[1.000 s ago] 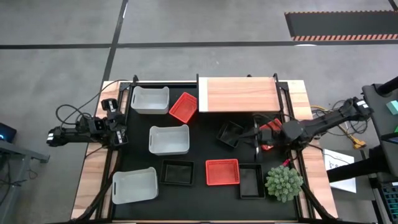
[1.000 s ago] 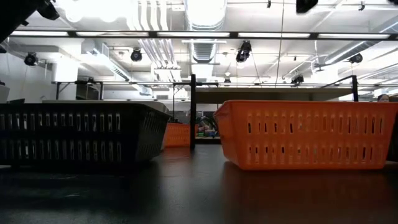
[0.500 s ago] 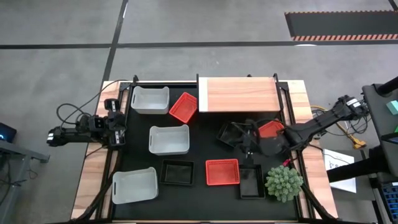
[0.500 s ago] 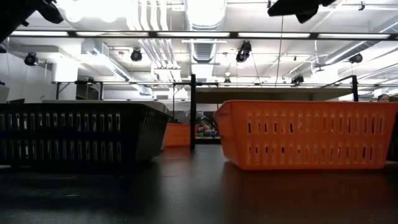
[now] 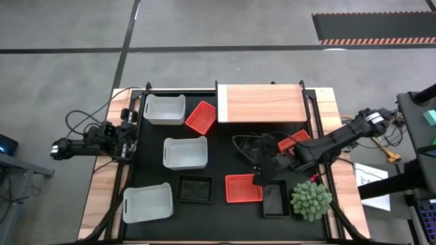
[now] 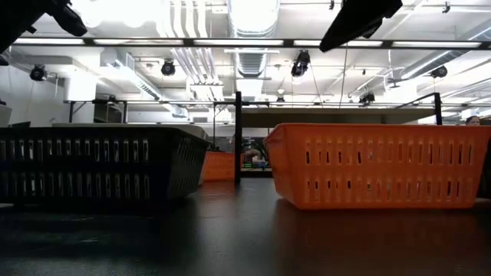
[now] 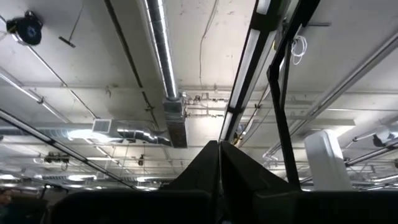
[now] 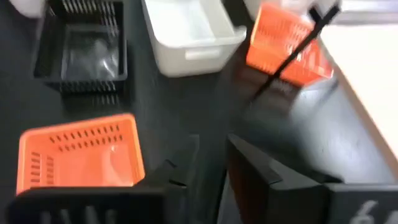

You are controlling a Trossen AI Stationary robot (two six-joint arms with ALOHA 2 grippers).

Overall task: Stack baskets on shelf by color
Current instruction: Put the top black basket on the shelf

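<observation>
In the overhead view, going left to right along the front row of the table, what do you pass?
White basket → black basket → red-orange basket, with the right gripper above its rear edge → black basket → green spiky plant.

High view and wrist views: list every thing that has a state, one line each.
shelf: bare, no basket on it.
white baskets: three, upright, unstacked.
red basket by the shelf: askew on the mat.
front red basket: upright, empty.
right gripper: open, empty, beside the front red basket.
left gripper: shut, at the table's left edge.
</observation>
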